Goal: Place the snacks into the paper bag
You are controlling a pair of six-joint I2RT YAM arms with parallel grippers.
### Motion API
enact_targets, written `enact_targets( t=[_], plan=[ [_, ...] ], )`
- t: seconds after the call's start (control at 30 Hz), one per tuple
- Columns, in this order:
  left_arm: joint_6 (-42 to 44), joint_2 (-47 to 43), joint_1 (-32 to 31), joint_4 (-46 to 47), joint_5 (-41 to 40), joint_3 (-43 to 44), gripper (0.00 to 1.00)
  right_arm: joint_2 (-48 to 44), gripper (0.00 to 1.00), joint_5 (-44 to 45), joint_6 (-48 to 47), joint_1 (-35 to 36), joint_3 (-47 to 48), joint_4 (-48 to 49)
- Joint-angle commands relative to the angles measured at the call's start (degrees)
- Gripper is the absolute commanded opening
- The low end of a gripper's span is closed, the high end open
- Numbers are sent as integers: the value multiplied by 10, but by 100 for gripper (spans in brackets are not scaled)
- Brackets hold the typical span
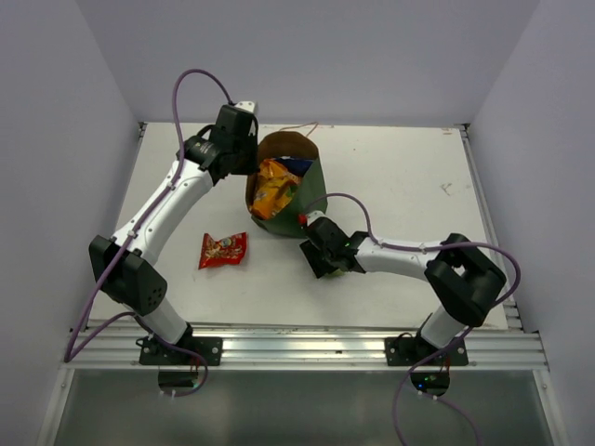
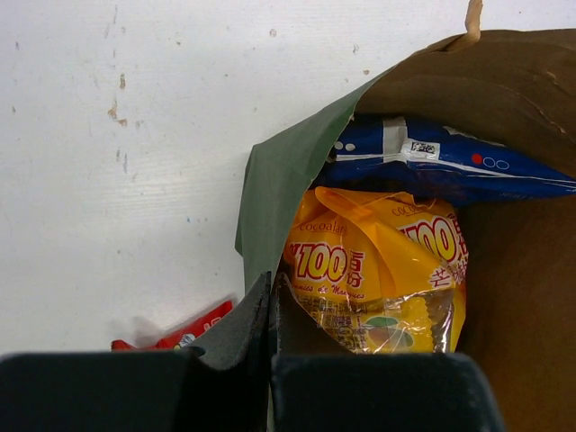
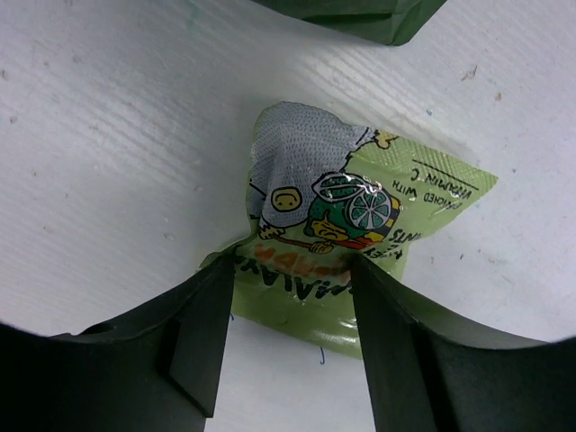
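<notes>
The dark green paper bag (image 1: 308, 198) stands upright at the table's middle, its mouth open. Inside it lie an orange packet (image 2: 378, 261) and a blue bag (image 2: 432, 162). My left gripper (image 2: 272, 283) is shut on the bag's green rim (image 2: 288, 171), at its left side (image 1: 251, 167). A small red packet (image 1: 223, 250) lies flat on the table, left of the bag. In front of the bag, my right gripper (image 3: 290, 270) is low over a small green packet (image 3: 342, 207). Both its fingers are still apart and closing over the packet, and the packet is not yet squeezed between them.
A thin tan cord handle (image 2: 472, 18) sticks up from the bag's far rim. The bag's bottom corner (image 3: 360, 13) is just beyond the green packet. Grey walls close the white table (image 1: 409, 177) on three sides.
</notes>
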Motion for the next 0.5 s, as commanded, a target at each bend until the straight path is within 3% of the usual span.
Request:
enact_targets(
  t=[0.0, 0.17, 0.23, 0.37, 0.47],
  plan=[
    [-6, -37, 0, 20, -16, 31, 0, 26, 56, 2, -9, -4, -8, 35],
    [-7, -36, 0, 24, -13, 29, 0, 29, 31, 6, -11, -6, -7, 30],
    [-7, -36, 0, 24, -10, 28, 0, 21, 30, 14, -11, -6, -4, 20],
    [-7, -36, 0, 31, -3, 22, 0, -10, 3, 33, -3, -6, -5, -9],
    [-7, -34, 0, 34, 2, 21, 0, -47, 0, 74, 8, -6, 3, -57]
  ],
)
